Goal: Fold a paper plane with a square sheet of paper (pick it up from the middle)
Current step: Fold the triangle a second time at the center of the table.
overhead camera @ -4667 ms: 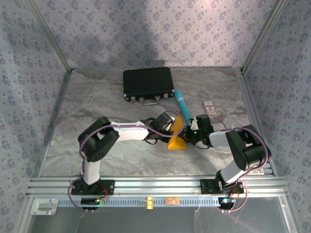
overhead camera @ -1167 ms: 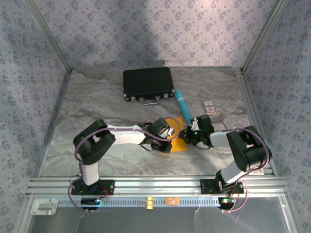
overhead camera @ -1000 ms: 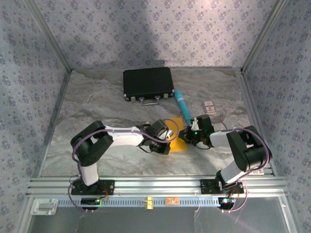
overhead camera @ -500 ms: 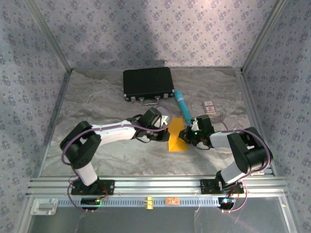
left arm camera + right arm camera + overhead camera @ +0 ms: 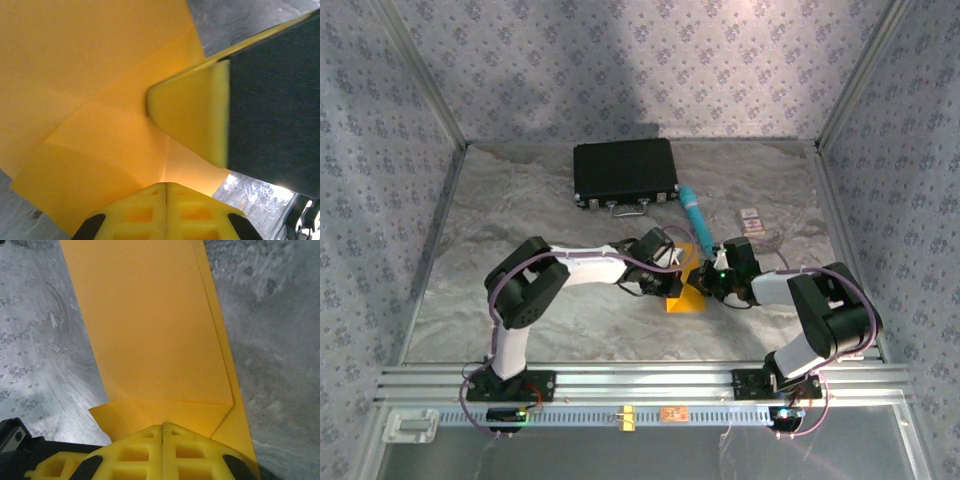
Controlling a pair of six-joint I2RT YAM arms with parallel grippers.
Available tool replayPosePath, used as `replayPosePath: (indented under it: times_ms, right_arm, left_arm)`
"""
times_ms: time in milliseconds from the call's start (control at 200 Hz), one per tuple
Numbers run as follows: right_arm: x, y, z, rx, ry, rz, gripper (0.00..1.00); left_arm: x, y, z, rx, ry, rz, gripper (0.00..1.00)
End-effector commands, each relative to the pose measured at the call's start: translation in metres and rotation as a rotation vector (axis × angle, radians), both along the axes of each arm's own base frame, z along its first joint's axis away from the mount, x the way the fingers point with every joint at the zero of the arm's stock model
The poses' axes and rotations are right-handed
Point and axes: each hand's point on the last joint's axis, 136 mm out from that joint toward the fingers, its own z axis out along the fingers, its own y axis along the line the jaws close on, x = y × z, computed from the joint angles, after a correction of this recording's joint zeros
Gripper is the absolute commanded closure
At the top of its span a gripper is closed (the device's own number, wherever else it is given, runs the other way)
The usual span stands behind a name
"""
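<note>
The orange-yellow sheet of paper [image 5: 686, 298] lies partly folded on the table between the two grippers. My left gripper [image 5: 675, 280] reaches in from the left and is shut on the paper [image 5: 90, 75]; a crease runs straight into the closed tips of this left gripper [image 5: 166, 186]. My right gripper [image 5: 703, 280] is shut on the opposite edge. In the right wrist view a folded flap of the paper [image 5: 150, 325] runs under the closed tips of the right gripper [image 5: 163, 427]. One of the right gripper's fingers [image 5: 192, 112] stands close in front of the left wrist camera.
A teal pen-like tube [image 5: 695, 210] lies just behind the grippers. Farther back sits a black case [image 5: 625, 172]. A small card [image 5: 750, 218] lies to the right of the tube. Grey marbled table [image 5: 40, 340] surrounds the paper, with patterned walls on three sides.
The left gripper drew back to the left of the paper half a second ago and has now come back onto it. The right gripper has stayed at the paper's right edge.
</note>
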Motion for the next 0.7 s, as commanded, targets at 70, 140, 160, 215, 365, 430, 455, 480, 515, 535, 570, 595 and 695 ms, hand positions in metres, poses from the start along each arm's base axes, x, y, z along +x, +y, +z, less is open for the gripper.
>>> replayPosePath:
  times_ms: [70,140,160,215,365,430,455,480,515,535,570,595,695]
  right_arm:
    - [-0.015,-0.007,-0.014,-0.037,0.066,-0.017,1.00]
    - [-0.013,-0.007,-0.011,-0.030,0.053,-0.010,1.00]
    - [-0.013,-0.006,-0.010,-0.027,0.048,-0.006,1.00]
    - [-0.008,-0.002,-0.001,-0.013,0.019,0.013,1.00]
    - [-0.002,-0.003,0.017,-0.031,-0.037,0.035,1.00]
    - [-0.003,-0.003,0.023,-0.032,-0.054,0.036,1.00]
    - [-0.004,-0.003,0.025,-0.031,-0.058,0.037,1.00]
    - [-0.005,-0.002,0.027,-0.030,-0.065,0.041,1.00]
    - [-0.006,0.000,0.029,-0.027,-0.070,0.050,1.00]
    - [-0.008,0.002,0.029,-0.024,-0.071,0.059,1.00]
    - [-0.010,0.006,0.030,-0.019,-0.068,0.072,1.00]
    - [-0.012,0.009,0.031,-0.018,-0.066,0.084,1.00]
    - [-0.021,0.018,0.025,-0.034,-0.049,0.109,1.00]
  left_arm:
    - [-0.007,0.013,-0.018,0.100,0.014,-0.021,0.96]
    - [-0.019,0.024,-0.034,0.143,0.042,-0.029,0.98]
    - [-0.022,0.028,-0.038,0.162,0.049,-0.029,0.98]
    - [-0.031,0.038,-0.049,0.207,0.062,-0.029,1.00]
    - [-0.040,0.051,-0.056,0.230,0.075,-0.009,1.00]
    - [-0.038,0.054,-0.052,0.234,0.059,0.000,1.00]
    - [-0.036,0.053,-0.050,0.229,0.050,0.002,1.00]
    - [-0.036,0.054,-0.049,0.230,0.043,0.005,1.00]
    - [-0.034,0.054,-0.047,0.229,0.035,0.008,1.00]
    - [-0.034,0.054,-0.046,0.228,0.031,0.010,1.00]
    - [-0.033,0.053,-0.045,0.224,0.028,0.009,1.00]
    - [-0.033,0.053,-0.044,0.223,0.027,0.009,1.00]
    - [-0.031,0.054,-0.042,0.217,0.007,0.017,1.00]
